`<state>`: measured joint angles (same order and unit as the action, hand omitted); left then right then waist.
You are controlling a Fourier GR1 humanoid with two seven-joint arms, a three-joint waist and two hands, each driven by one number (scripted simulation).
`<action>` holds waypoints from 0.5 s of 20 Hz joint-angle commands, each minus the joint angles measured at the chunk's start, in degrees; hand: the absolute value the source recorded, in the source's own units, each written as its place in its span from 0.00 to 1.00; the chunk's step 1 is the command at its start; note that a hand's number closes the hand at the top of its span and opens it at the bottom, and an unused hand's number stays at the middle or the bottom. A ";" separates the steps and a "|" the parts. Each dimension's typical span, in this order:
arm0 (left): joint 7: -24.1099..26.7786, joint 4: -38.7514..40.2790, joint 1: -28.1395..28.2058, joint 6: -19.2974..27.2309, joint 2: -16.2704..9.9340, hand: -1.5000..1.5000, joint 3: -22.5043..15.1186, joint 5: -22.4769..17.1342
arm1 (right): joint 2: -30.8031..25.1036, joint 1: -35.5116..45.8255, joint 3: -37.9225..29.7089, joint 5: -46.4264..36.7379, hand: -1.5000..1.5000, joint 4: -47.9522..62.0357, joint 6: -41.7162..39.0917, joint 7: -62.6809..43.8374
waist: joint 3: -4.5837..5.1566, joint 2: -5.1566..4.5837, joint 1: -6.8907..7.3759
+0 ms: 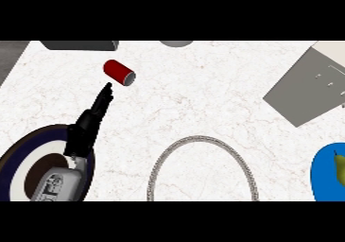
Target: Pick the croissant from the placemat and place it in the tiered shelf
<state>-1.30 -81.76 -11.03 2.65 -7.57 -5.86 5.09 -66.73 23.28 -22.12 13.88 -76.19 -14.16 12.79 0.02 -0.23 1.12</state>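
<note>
My left hand (82, 132) reaches up the left side of the head view, fingers straight and close together, holding nothing. Its fingertips (106, 89) stop just below a red can (119, 72) lying on its side, with a small gap between them. The oval placemat with a grey rim (202, 138) lies at the bottom middle, and nothing shows on it. No croissant is visible anywhere. The grey tiered shelf (311, 90) stands tilted at the right. My right hand does not show.
My left forearm (60, 182) crosses a dark blue and white plate (14, 160) at the lower left. A blue plate (325, 172) with a green pear (342, 170) sits at the lower right. A grey box (81, 45) and a grey round thing (176, 43) stand at the far edge.
</note>
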 commanded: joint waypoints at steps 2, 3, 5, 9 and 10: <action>-1.63 -2.96 1.62 0.07 1.55 0.50 -1.42 0.60 | 3.06 7.43 6.62 -8.08 1.00 5.36 4.55 2.47 | -0.01 -0.01 0.32; -1.26 2.27 -3.65 0.00 0.94 0.50 1.55 -0.28 | 7.21 6.89 7.91 -9.63 1.00 3.70 8.64 3.33 | 0.00 -0.11 -0.03; 1.27 -0.64 1.57 -0.81 0.62 0.50 -0.27 0.41 | 6.27 10.89 9.43 -13.73 1.00 6.42 10.22 5.70 | 0.00 -0.09 0.55; -0.07 -2.40 2.39 -0.77 0.94 0.50 -0.30 0.54 | 13.00 14.55 12.97 -17.29 1.00 7.78 13.81 8.97 | -0.01 0.05 0.27; -0.72 -0.59 0.77 -0.21 1.12 0.50 1.03 0.61 | 12.04 15.90 12.13 -16.79 1.00 9.32 10.64 7.33 | 0.00 0.10 -0.28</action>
<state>-1.37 -82.27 -10.49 2.12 -6.84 -5.52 5.48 -57.62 34.83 -12.00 -0.28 -68.95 -3.96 20.66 0.01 -0.26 1.30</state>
